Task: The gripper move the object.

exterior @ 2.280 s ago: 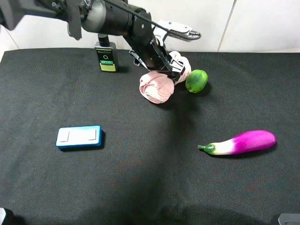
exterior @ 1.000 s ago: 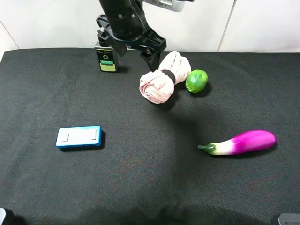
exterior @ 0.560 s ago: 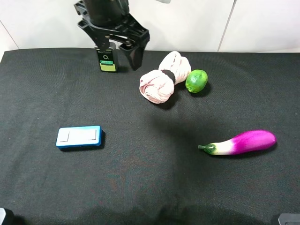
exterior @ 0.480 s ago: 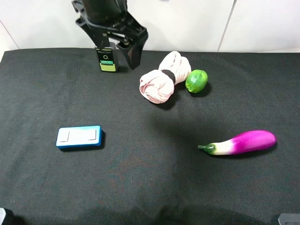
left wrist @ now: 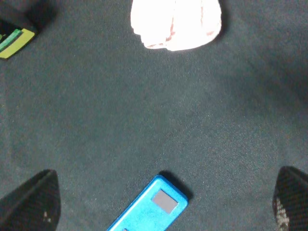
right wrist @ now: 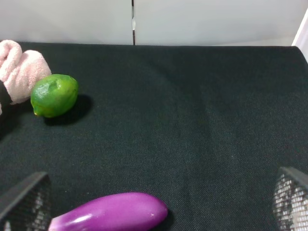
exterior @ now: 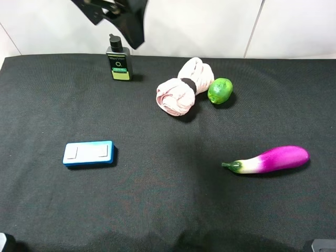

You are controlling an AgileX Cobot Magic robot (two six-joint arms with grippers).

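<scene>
Black cloth [exterior: 157,210] covers the whole table, with a white wall behind it. The left gripper [exterior: 116,16] hangs high at the back, left of centre, above a small dark bottle [exterior: 118,62] with a green label. Its two dark fingers [left wrist: 30,202] are spread wide apart and hold nothing. They show at the two corners of the left wrist view.

The pink bundle [exterior: 184,86] lies on the cloth at the far middle, well to the right of the bottle. A black band squeezes its middle, so it looks like a bow. Nothing grips it. A lime [exterior: 220,90] sits just to its right, very close; it may be touching, but that is hard to tell.

A blue box [exterior: 88,153] lies flat on the left side, nearer than the bottle and well apart from the bundle. An eggplant [exterior: 268,159], purple and white, lies on the right side, nearer than the lime, with its green stem pointing left.

The right gripper [right wrist: 154,204] shows only in its own wrist view. Its mesh fingers [right wrist: 24,199] sit wide apart at the two corners, with nothing between them.
</scene>
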